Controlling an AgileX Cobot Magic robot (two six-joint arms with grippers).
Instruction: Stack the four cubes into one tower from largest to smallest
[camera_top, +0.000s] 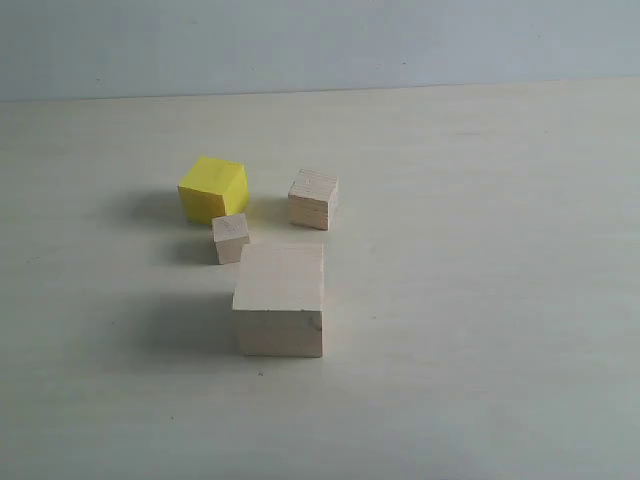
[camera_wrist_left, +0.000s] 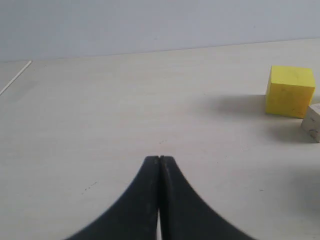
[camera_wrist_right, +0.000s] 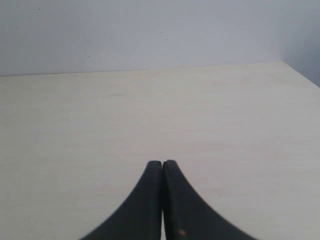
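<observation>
- Bench (camera_top: 480, 300): carries all four cubes loose in one cluster, left of the middle in the exterior view; nothing stacked yet.
- Big pale wood cube (camera_top: 280, 300): stands at the front of the cluster with a bare top, fit to serve as the base where it is.
- Yellow cube (camera_top: 212, 189): sits at the back left, apart from the big one and turned a little; likely the first to lift. Offers no long axis, so either pair of faces would do.
- Smaller pale wood cube (camera_top: 313, 199): sits at the back right, clear of the yellow one.
- Tiny pale wood cube (camera_top: 230, 238): sits between the yellow and the big one, just beside the yellow one's front corner; could crowd a grasp there.
- Left claw (camera_wrist_left: 159, 160): pressed together, empty, over bare bench. Looks at the yellow cube ahead and off to one side, so probably belongs to the nearer arm; needs to spread before reaching.
- Right claw (camera_wrist_right: 162, 164): likewise pressed together and empty; faces bare bench with no cube in sight.
</observation>
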